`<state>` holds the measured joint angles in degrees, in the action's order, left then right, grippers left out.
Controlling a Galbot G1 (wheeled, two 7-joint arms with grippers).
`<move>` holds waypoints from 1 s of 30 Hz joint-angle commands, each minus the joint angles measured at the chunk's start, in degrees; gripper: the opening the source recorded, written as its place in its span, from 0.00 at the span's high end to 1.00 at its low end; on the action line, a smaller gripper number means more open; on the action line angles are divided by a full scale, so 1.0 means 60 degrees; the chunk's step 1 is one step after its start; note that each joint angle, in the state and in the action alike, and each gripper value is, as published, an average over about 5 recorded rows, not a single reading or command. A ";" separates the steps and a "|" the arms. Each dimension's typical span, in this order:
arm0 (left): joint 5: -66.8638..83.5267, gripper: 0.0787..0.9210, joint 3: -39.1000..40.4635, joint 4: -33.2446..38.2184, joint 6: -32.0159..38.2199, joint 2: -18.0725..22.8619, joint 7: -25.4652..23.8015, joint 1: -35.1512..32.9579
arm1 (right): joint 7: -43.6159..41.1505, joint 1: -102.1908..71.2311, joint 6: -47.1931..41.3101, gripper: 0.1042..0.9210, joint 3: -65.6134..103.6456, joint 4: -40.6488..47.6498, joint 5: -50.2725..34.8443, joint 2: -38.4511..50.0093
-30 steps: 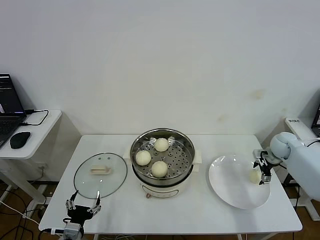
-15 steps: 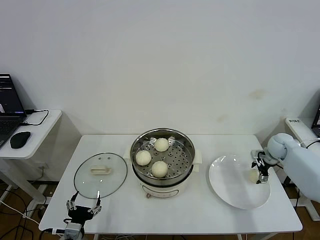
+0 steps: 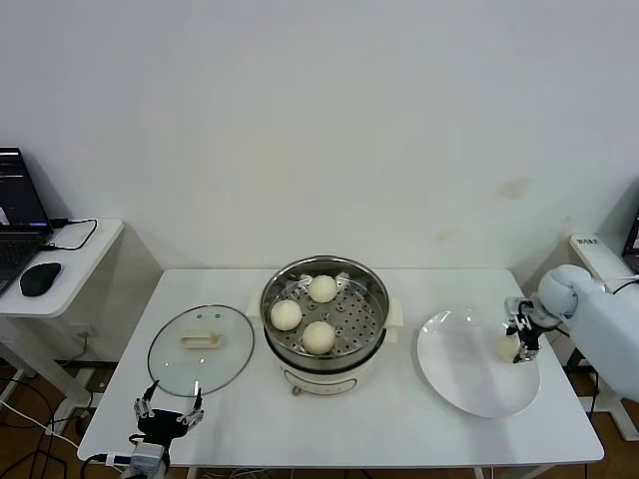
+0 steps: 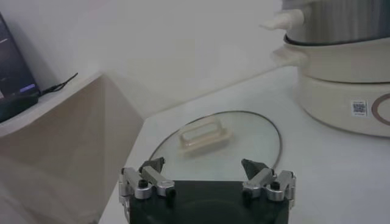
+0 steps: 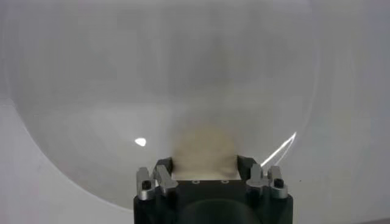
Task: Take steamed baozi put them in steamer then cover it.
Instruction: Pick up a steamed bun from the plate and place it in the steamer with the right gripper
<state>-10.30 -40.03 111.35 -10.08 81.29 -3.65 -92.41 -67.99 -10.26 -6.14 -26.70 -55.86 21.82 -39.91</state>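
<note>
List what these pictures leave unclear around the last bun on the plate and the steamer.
- Right end effector on the last bun: in the head view too small to tell contact; in the right wrist view the bun is blurred between the fingers.
- Steamer: cut off by the left wrist view's edge, its inside hidden.
- Plate: rim runs past the right wrist view's edge.

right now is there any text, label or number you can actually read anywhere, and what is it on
None can be read.
Square code sticker on the steamer base: a printed pattern, no legible characters.
Small dark marking on the white unit at the far right edge: too small to read.
Laptop screen on the side desk: too small to read.
</note>
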 commanded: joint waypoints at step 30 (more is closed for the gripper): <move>0.0139 0.12 -0.0464 0.0589 0.0175 -0.0216 0.0071 0.0123 | -0.1078 0.7499 -0.3276 0.36 -0.6002 -0.1373 -0.7064 -0.3661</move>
<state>-9.70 -42.62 114.69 -9.10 80.10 -3.19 -91.72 -73.87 26.77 -22.22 -54.95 -64.92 -12.84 -51.72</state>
